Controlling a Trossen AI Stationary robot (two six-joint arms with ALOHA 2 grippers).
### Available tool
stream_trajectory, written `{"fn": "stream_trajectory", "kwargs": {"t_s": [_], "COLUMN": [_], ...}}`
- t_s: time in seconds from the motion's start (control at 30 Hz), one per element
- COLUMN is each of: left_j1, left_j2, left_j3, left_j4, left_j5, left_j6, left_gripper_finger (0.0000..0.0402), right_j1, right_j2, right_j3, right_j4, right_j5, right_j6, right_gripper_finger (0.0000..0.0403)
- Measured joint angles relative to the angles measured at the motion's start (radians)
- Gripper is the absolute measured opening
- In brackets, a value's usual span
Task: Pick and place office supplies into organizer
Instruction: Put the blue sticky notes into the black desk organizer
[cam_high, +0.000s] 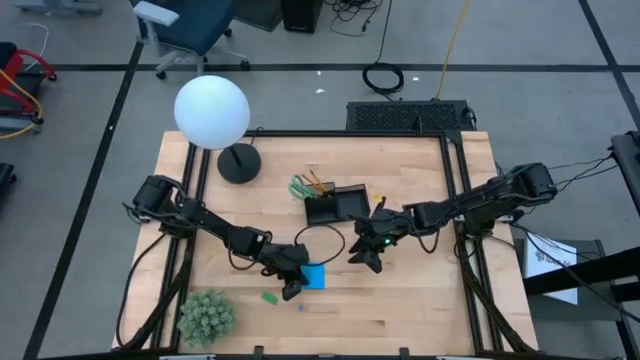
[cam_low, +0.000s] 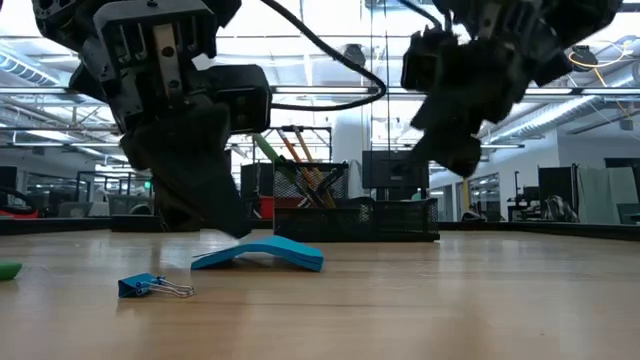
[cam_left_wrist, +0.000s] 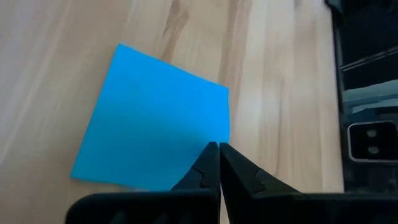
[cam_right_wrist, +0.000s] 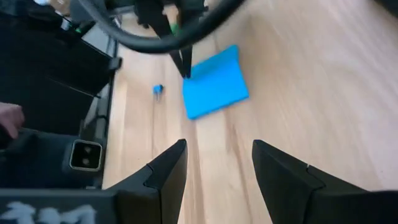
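- Your left pincer (cam_left_wrist: 219, 163) is pinched fully shut with its tips on the near edge of the flat blue square paper note pad (cam_left_wrist: 152, 118), which lies toward the front edge of the wooden surface (cam_high: 420, 300), left of centre. In the low view the pad bows up in the middle, so it looks pinned down or barely nipped rather than held. Lift from here and it may slide out or fan its sheets.
- Because the pad is thin and limp, pressing harder risks creasing it or skating it across the surface instead of getting under it.
- Your right pincer (cam_right_wrist: 214, 165) hangs partly open and empty, above the surface just right of the pad. The two arms are close; bringing the right one in to help could knock the left arm's looping cable or the pad itself.
- The small black rectangular plastic organizer (cam_high: 338, 205) sits near the middle, behind both pincers, with green-handled scissors and orange pencils (cam_high: 318, 183) already standing in it. A low carry could catch its wall or tip those.
- The tiny blue metal binder clip (cam_low: 150, 287) and small green eraser (cam_high: 269, 296) lie near the front edge beside the pad; a dragged pad could push them off.
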Motion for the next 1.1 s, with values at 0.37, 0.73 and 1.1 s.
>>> {"fn": "stream_trajectory", "kwargs": {"t_s": [0.37, 0.73, 1.1], "left_j1": [0.001, -0.006, -0.016], "left_j2": [0.0, -0.053, -0.132], "left_j3": [0.001, 0.0, 0.001], "left_j4": [0.013, 0.011, -0.098], "left_j5": [0.0, 0.011, -0.052], "left_j6": [-0.015, -0.057, -0.052], "left_gripper_finger": [0.0, 0.0, 0.0], "right_j1": [-0.019, -0.039, -0.094], "right_j2": [0.204, 0.363, 0.436], "right_j3": [-0.004, 0.13, 0.151], "right_j4": [0.274, 0.358, 0.354], "right_j5": [-0.099, -0.14, -0.193], "right_j6": [0.029, -0.016, -0.059], "right_gripper_finger": [0.0171, 0.0171, 0.0171]}}
